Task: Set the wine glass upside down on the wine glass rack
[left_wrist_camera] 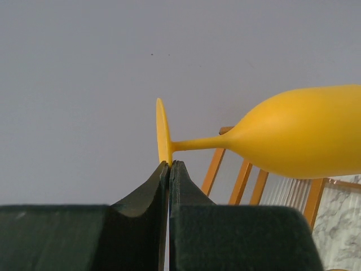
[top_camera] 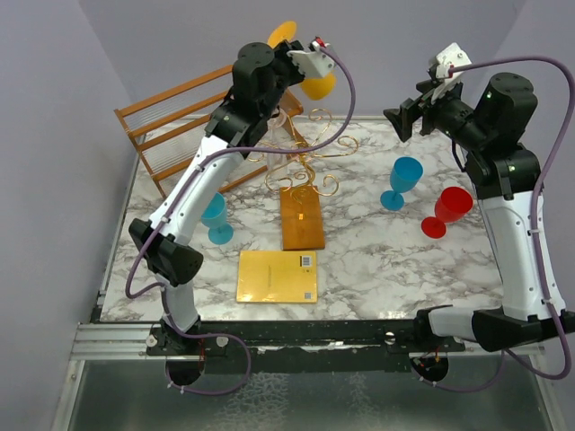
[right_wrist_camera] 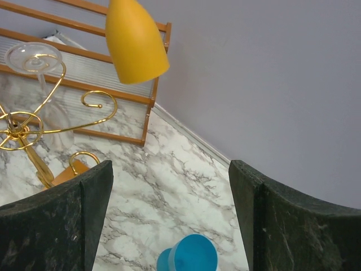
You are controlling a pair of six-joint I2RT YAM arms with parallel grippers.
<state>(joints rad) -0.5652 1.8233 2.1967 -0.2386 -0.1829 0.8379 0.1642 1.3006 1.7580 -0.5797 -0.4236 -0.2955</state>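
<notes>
My left gripper (top_camera: 286, 49) is raised high over the back of the table and is shut on the foot rim of a yellow wine glass (top_camera: 319, 85). In the left wrist view the closed fingertips (left_wrist_camera: 169, 164) pinch the foot's edge, and the glass (left_wrist_camera: 304, 132) lies sideways with its bowl to the right. The gold wire rack (top_camera: 301, 162) stands below on its brown wooden base (top_camera: 301, 220). A clear glass (right_wrist_camera: 34, 56) hangs on the rack (right_wrist_camera: 22, 127) foot up. My right gripper (top_camera: 400, 121) is open and empty above the right side, and its wrist view shows the yellow bowl (right_wrist_camera: 135, 42).
A slatted wooden shelf (top_camera: 180, 126) leans at the back left. A blue glass (top_camera: 402, 180) and a red glass (top_camera: 449, 208) stand on the right, and another blue glass (top_camera: 216, 220) stands on the left. A yellow pad (top_camera: 277, 276) lies in front of the rack.
</notes>
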